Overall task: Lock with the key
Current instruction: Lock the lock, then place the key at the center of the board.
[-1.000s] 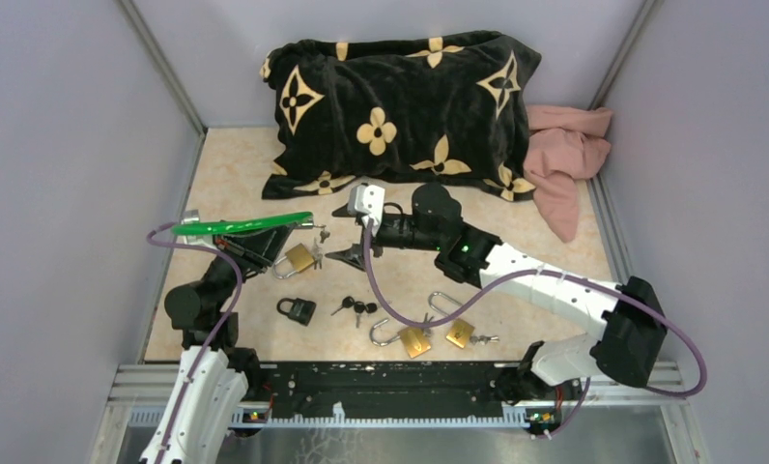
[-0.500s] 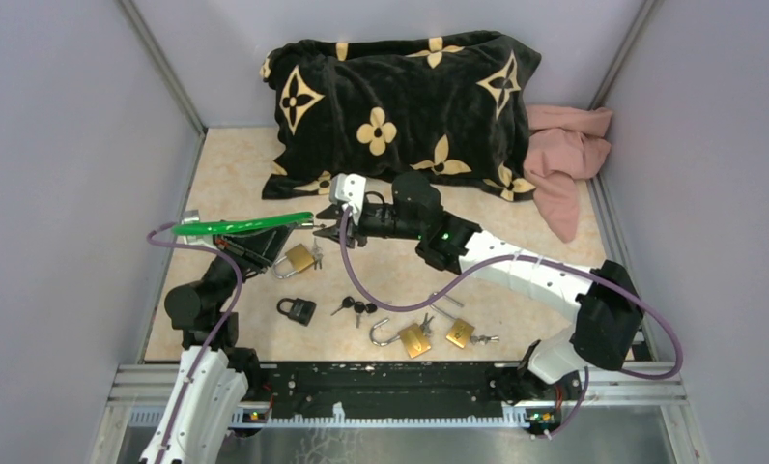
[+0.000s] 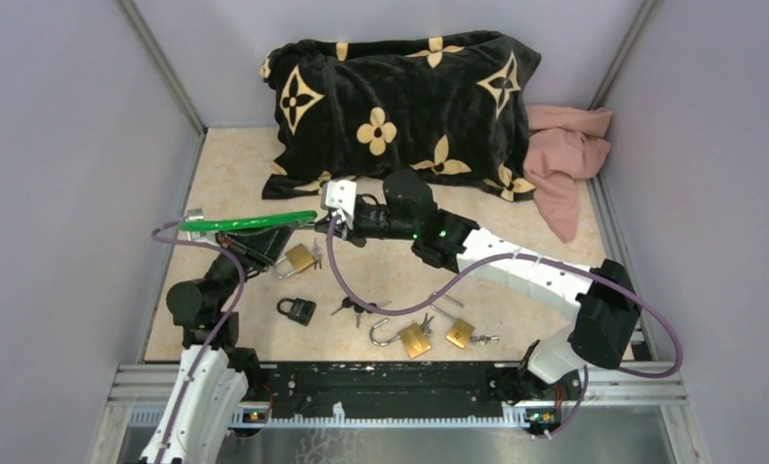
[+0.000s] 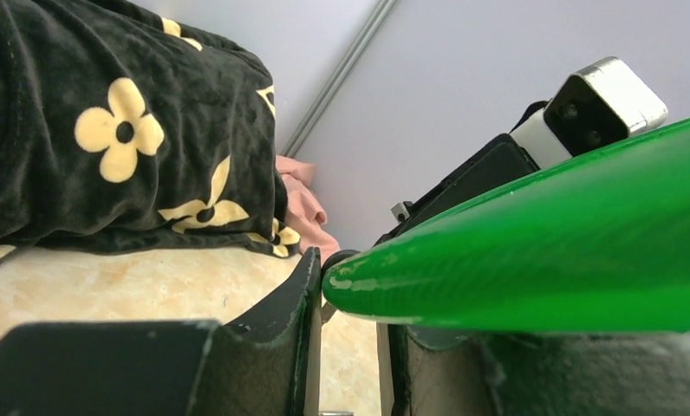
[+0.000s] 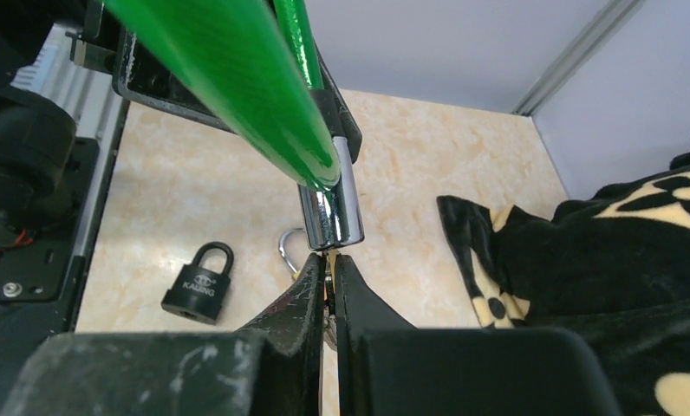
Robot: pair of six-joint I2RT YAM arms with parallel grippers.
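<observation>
A green lock (image 3: 250, 223) with a silver cylinder (image 5: 331, 204) is held level above the floor, and my left gripper (image 3: 282, 232) is shut on it from below. In the left wrist view the green body (image 4: 532, 260) crosses above the left gripper (image 4: 350, 269), whose jaws stand slightly apart. My right gripper (image 3: 318, 224) reaches in from the right, right up against the cylinder's end. In the right wrist view the right gripper (image 5: 328, 260) is shut on a thin key (image 5: 328, 254) that sticks out of the cylinder.
On the floor lie a brass padlock (image 3: 298, 259), a black padlock (image 3: 297, 309), loose keys (image 3: 355, 307) and two open brass padlocks (image 3: 412, 338) (image 3: 459, 333). A black flowered pillow (image 3: 400, 106) and pink cloth (image 3: 564, 155) lie at the back. Walls close in both sides.
My right gripper has moved left to the lock's cylinder end and has shut on the key. The left gripper and the green lock have barely moved.
</observation>
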